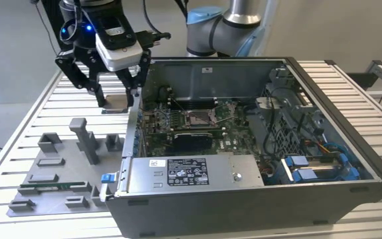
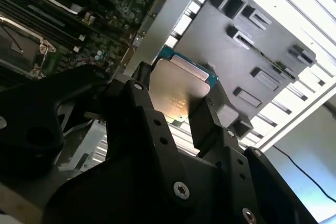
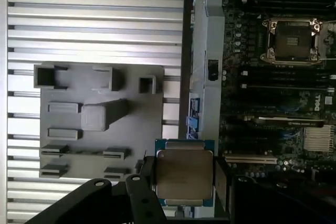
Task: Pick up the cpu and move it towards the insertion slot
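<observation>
1. Nearest to both wrist cameras are the black fingers of the gripper. They are clamped on the cpu from two opposite sides.
2. The cpu lies flat between the fingers. It shows its silver-grey metal top, with a bluish-green edge around it.
3. In the exterior view, the gripper holds the cpu over the slatted tabletop, toward the far edge. It is just outside the wall of the case, on the exterior view's left.
4. The slot sits on the motherboard inside the open case. It has a silvery frame and a brownish centre.
5. The slot is well apart from the cpu, and the case wall stands between them.
6. A grey plate with moulded holders lies at the near corner of the tabletop, on the exterior view's left.
7. A thin green memory stick rests on this plate, close to its near edge.
8. The case takes up the tabletop's side on the exterior view's right.
</observation>
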Controlling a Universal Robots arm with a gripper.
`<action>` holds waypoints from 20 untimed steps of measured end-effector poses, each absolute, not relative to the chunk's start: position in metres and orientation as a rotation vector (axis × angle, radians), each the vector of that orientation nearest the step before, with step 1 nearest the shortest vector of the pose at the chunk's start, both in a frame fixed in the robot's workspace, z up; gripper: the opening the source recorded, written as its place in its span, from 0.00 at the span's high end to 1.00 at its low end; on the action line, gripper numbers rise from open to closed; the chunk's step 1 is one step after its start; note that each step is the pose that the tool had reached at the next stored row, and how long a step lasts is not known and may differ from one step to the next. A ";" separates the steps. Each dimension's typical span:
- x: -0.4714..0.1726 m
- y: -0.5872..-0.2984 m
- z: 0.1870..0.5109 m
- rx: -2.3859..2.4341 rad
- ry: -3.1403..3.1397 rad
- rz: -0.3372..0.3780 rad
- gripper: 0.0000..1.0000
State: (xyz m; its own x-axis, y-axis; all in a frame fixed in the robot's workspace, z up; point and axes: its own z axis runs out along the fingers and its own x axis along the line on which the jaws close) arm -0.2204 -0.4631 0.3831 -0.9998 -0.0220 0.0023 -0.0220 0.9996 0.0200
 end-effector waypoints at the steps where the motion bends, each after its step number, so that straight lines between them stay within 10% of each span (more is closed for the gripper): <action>1: -0.216 -0.463 0.383 0.034 -3.139 -0.031 1.00; 20: -0.129 -0.463 0.382 0.035 -3.139 -0.031 1.00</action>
State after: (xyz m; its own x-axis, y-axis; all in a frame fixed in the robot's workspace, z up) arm -0.1288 -0.4631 0.3820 -0.9998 -0.0220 0.0023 -0.0220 0.9996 0.0199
